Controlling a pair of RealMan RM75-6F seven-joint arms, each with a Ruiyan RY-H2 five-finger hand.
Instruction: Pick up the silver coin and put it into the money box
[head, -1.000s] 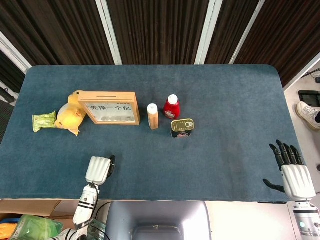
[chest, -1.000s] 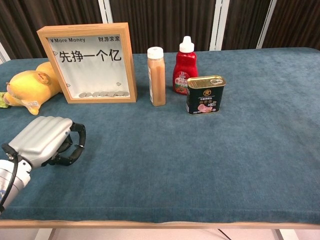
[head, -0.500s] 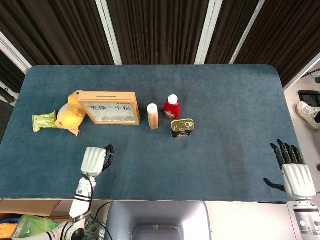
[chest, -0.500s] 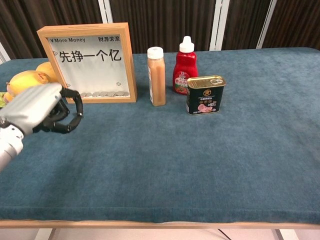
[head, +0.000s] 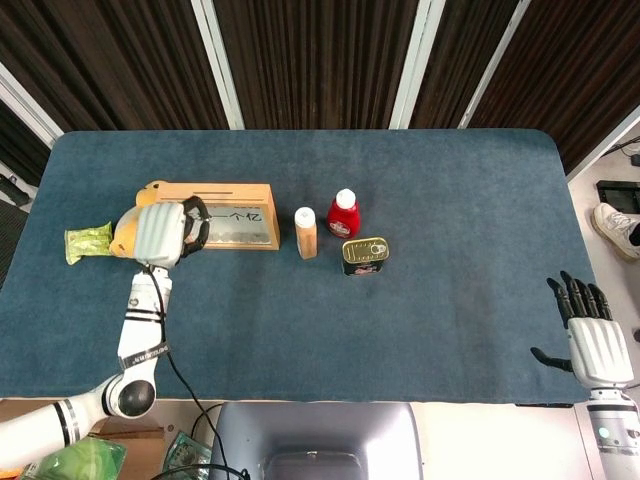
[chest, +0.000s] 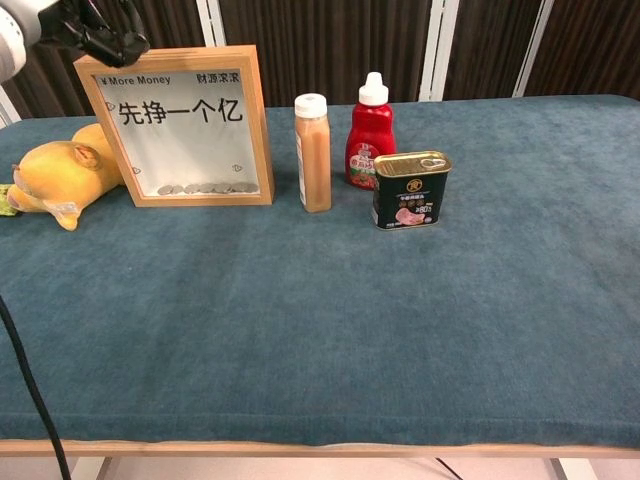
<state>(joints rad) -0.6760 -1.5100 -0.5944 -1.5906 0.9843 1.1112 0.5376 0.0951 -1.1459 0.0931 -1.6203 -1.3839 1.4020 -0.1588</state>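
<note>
- A staged robot test area, such as a lab, is suggested rather than a home.
- A table (head: 450, 200) covered in blue-green cloth is set before dark pleated curtains (head: 310, 60) with white posts.
- Unrelated props are lined up: a framed money box (chest: 185, 125), a ketchup bottle (chest: 371, 135), a luncheon meat tin (chest: 411, 190) and a plush duck (chest: 60, 180).
- Cables are seen beside a bystander's shoe (head: 620, 228).

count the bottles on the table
2. The tan bottle stands just right of the money box; the red bottle stands right of that, behind the tin. None seems hidden.
</note>
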